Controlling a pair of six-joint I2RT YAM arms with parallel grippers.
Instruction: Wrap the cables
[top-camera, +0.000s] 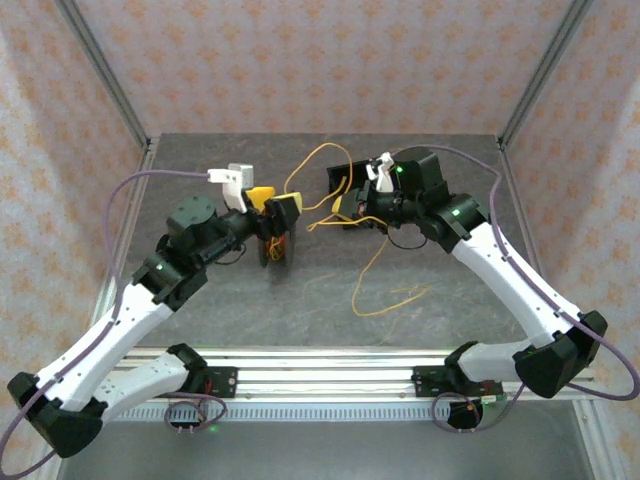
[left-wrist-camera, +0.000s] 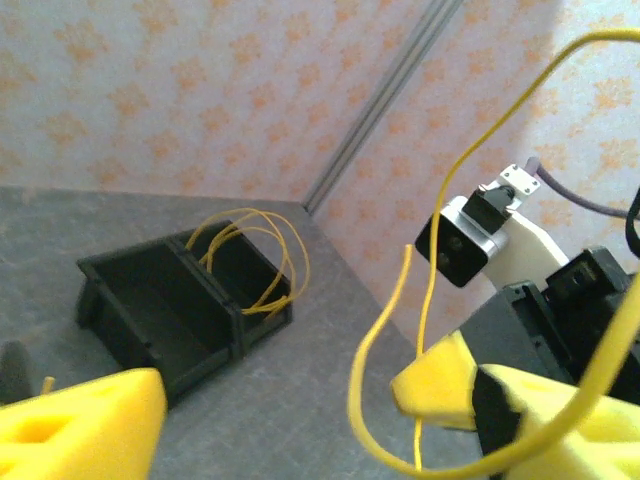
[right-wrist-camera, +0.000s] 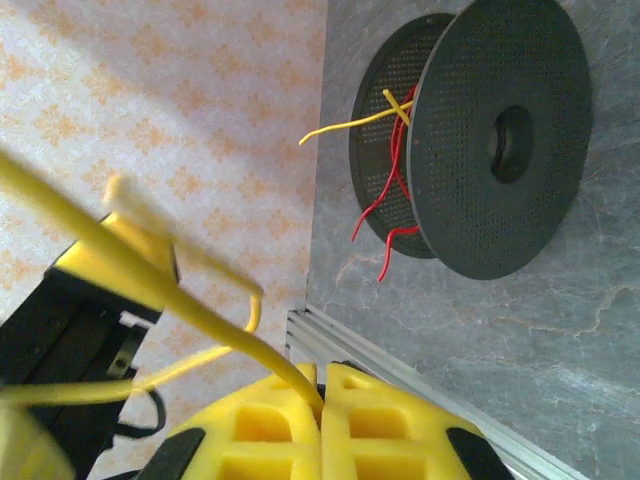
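Yellow right fingers (right-wrist-camera: 320, 420) are pressed together on one strand of the thin yellow and orange cables (right-wrist-camera: 200, 308), and we see that strand leave the seam between them and run off toward the left arm. More of the cables lie in loose loops on the grey table (top-camera: 310, 320) in front of the right arm, and a few loops sit in the black two-compartment bin (left-wrist-camera: 150, 300).

Now the relation that matters. The round dark grey perforated spool (right-wrist-camera: 500, 140), with red-orange wire already between its flanges, lies to the left of the clamped strand, just beside the left fingers (top-camera: 262, 197). Those left fingers stand wide apart and grip nothing. A yellow strand hangs across the gap, closer to one finger, and we cannot tell whether it touches.

We judge the left arm far nearer the spool, so the strand has to be carried leftward, across to the groove between the flanges.
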